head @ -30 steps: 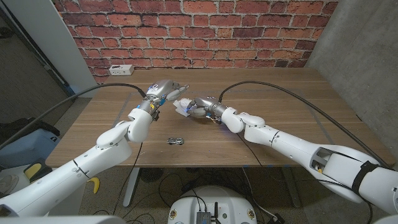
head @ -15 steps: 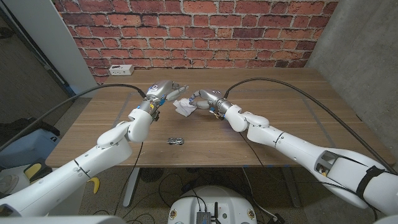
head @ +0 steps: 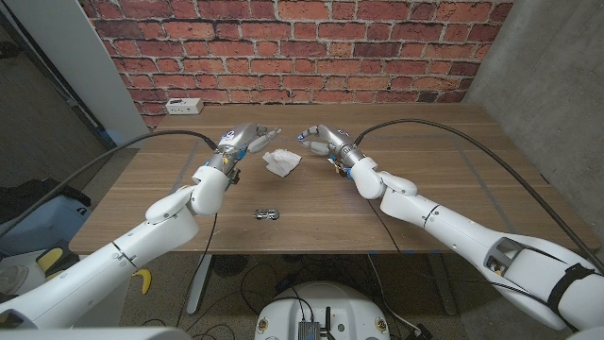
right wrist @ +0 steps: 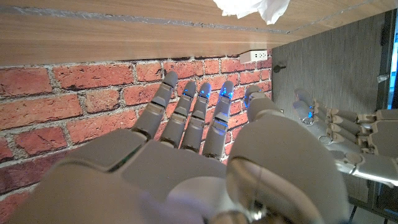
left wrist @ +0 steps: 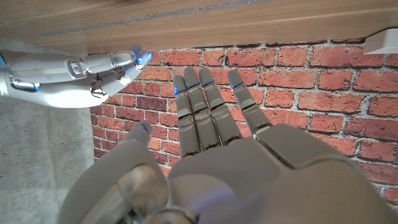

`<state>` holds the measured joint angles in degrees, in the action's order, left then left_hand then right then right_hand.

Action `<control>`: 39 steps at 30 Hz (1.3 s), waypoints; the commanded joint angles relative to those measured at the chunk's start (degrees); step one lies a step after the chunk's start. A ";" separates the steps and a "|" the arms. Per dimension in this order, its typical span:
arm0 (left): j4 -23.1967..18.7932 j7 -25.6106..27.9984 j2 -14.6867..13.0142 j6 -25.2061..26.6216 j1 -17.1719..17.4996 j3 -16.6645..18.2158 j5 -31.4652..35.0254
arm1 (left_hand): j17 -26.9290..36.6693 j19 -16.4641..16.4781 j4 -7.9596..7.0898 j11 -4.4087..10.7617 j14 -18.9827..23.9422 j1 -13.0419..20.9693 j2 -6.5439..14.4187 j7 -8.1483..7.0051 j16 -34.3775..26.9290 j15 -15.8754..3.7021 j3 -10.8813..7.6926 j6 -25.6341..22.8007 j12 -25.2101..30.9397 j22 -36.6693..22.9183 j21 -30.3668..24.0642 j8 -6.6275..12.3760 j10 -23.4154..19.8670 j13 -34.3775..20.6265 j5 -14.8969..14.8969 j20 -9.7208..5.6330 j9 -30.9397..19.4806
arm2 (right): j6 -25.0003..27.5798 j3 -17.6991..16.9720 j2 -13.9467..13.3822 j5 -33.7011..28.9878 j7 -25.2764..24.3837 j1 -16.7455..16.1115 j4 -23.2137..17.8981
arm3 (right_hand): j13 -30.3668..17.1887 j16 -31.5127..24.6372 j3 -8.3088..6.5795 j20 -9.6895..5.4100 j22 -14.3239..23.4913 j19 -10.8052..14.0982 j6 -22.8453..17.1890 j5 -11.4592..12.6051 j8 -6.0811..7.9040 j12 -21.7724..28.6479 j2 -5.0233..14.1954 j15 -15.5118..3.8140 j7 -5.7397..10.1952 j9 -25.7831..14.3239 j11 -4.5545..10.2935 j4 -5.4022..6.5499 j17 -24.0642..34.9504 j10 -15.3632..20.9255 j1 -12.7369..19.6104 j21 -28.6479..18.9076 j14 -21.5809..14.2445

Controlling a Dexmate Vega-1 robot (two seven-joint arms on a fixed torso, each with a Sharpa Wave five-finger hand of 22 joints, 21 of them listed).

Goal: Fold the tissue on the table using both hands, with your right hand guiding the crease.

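Fingers first: the right hand (head: 321, 140) holds its fingers (right wrist: 198, 118) straight and a little spread, nothing between them; the right wrist view shows them extended side by side. The left hand (head: 247, 138) is likewise loose, fingers (left wrist: 205, 106) long and parted, gripping nothing.

Both hands stand above the table (head: 425, 189), apart from each other, with the tissue (head: 281, 161) lying between them and slightly nearer the robot. Neither hand touches it. The tissue sits as a rumpled white bundle, edges uneven, not a flat sheet; whether a clean crease exists cannot be told from here.

Other items: a small dark metal object (head: 265, 213) lies on the table closer to the robot, well apart from the tissue. A white power strip (head: 184, 105) rests at the far left of the table by the brick wall (head: 302, 47).

Judgement on risks: the tissue is light and crumpled, so a hand coming down off-centre may push it sideways instead of pinning it. If the left hand fails to hold one edge, the right hand's pass may bunch the tissue, not crease it. Thin paper could also tear under dragging fingertips.
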<state>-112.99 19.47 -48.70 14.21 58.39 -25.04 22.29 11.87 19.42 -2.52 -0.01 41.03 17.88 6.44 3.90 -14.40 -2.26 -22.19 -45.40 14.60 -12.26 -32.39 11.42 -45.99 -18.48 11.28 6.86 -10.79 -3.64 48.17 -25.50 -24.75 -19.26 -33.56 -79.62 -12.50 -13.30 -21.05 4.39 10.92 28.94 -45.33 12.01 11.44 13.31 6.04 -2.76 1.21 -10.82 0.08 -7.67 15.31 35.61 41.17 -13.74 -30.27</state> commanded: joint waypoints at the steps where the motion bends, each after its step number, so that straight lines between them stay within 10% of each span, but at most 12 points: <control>1: 2.91 1.52 -0.61 -4.38 1.31 1.91 -4.69 | 0.19 -0.03 0.05 0.06 -0.22 -0.13 0.64 -0.19 0.07 0.09 -0.49 0.33 -0.11 0.03 0.10 -0.16 0.60 -0.20 -0.19 0.35 -0.22 | -0.08 -4.28 0.26 5.28 -4.27 -3.91 -2.93 | -0.17 0.33 -0.67 0.24 0.10 -0.18 -0.35 -0.18 0.20 -0.34 0.14 -4.13 -0.15 -0.10 -0.17 -0.23 0.18 0.18 -0.39 0.10 0.36; 26: 18.04 -3.62 -4.15 -24.03 -3.58 2.45 -10.81 | 0.35 -0.19 -0.35 0.21 -0.41 -0.80 1.13 -0.87 0.18 -0.17 -0.86 1.59 -0.49 0.04 0.08 -0.36 1.35 -0.26 -0.64 0.65 -0.21 | 4.49 -12.65 3.93 9.13 -23.80 -18.70 -16.70 | -0.26 -0.99 -1.51 2.75 0.20 -1.96 -3.43 -0.51 1.12 0.83 -0.82 -2.51 -1.93 -0.13 -2.53 -0.14 0.49 4.28 -2.45 0.73 -3.13; 39: 18.33 -2.15 -5.46 -26.10 -0.89 4.86 -12.59 | 0.44 -0.27 -0.63 0.03 -0.33 -1.24 1.27 -0.74 0.16 0.13 -1.00 2.25 -0.53 0.04 0.06 -0.43 1.40 -0.30 -0.75 0.74 -0.20 | 6.00 -13.22 4.94 6.79 -28.64 -22.32 -20.97 | -0.41 -0.95 -1.85 2.62 0.24 -1.85 -3.59 -0.62 1.01 0.83 -0.92 -2.60 -1.98 -0.14 -2.47 -0.12 0.58 4.51 -3.05 0.62 -3.32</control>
